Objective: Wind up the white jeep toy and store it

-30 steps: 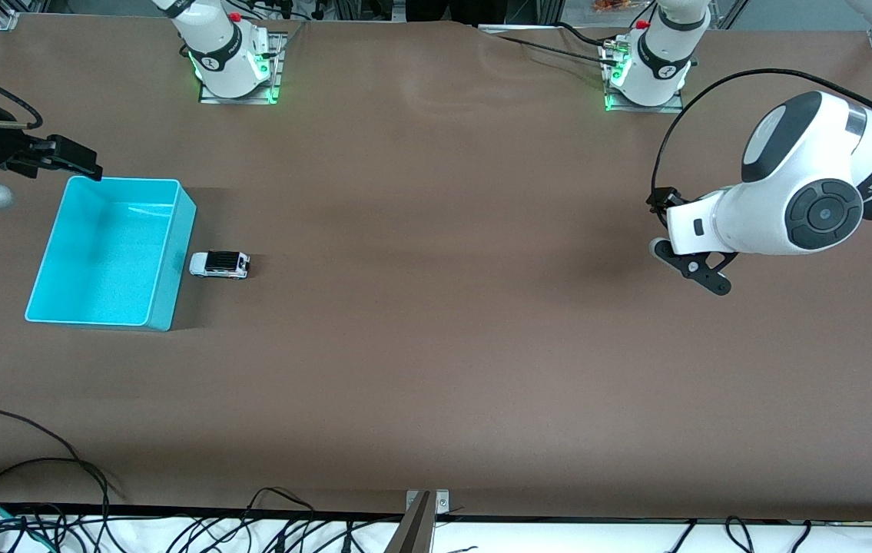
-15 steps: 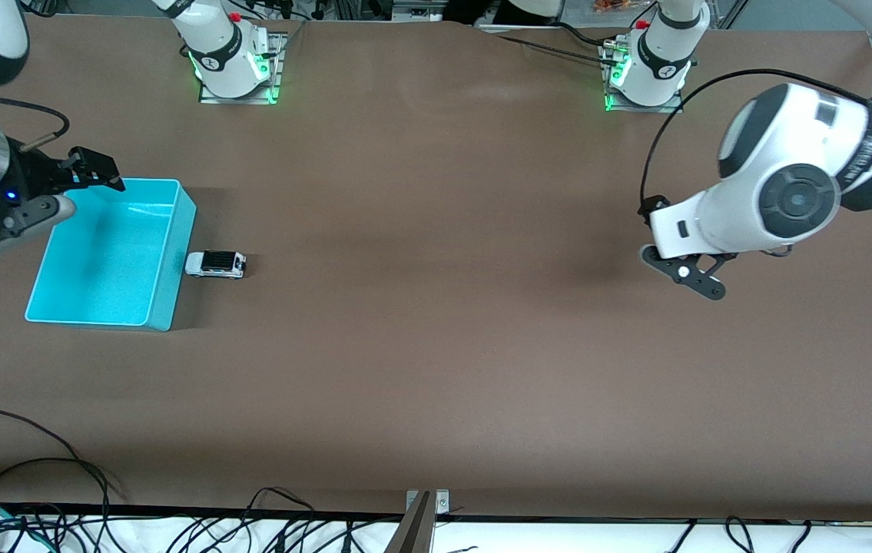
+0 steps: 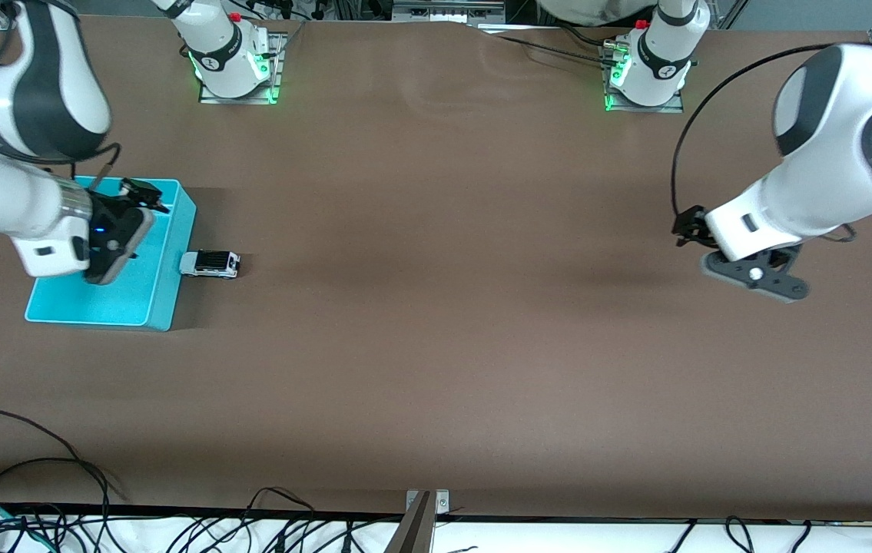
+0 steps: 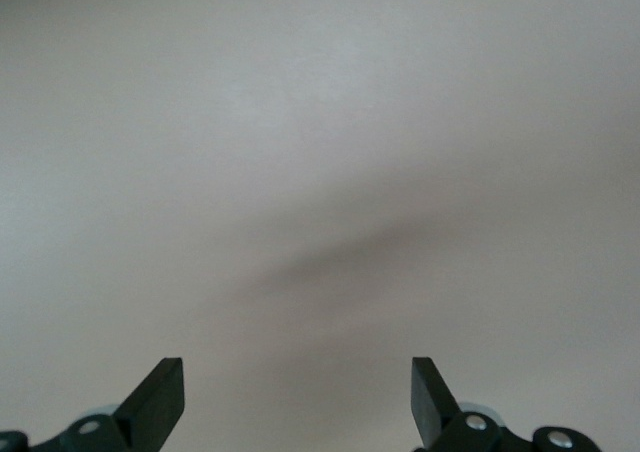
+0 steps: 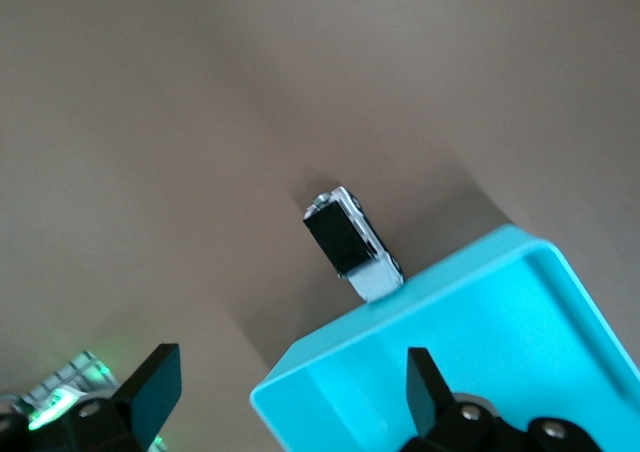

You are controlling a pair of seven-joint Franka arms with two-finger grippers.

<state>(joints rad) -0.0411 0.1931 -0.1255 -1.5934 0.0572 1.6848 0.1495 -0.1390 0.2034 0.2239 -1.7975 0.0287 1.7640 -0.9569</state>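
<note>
Jeep [image 3: 210,263] sits on the bench [image 3: 436,346], touching the bin [image 3: 163,299] at its 3 o'clock. Right gripper [image 3: 145,196] over the bin, jaws spread for approach. Left gripper [image 3: 750,276] waits, jaws spread.

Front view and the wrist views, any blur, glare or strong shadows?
Front view: green lights glow at both arm bases; soft shadow beside the cyan bin; the white jeep toy is sharp. Right wrist view: the jeep casts a shadow on the table. Left wrist view: washed-out table, one faint shadow streak.

White jeep toy [image 3: 210,263] [image 5: 353,244], black-roofed, on its wheels just beside cyan bin [image 3: 174,261]
</note>
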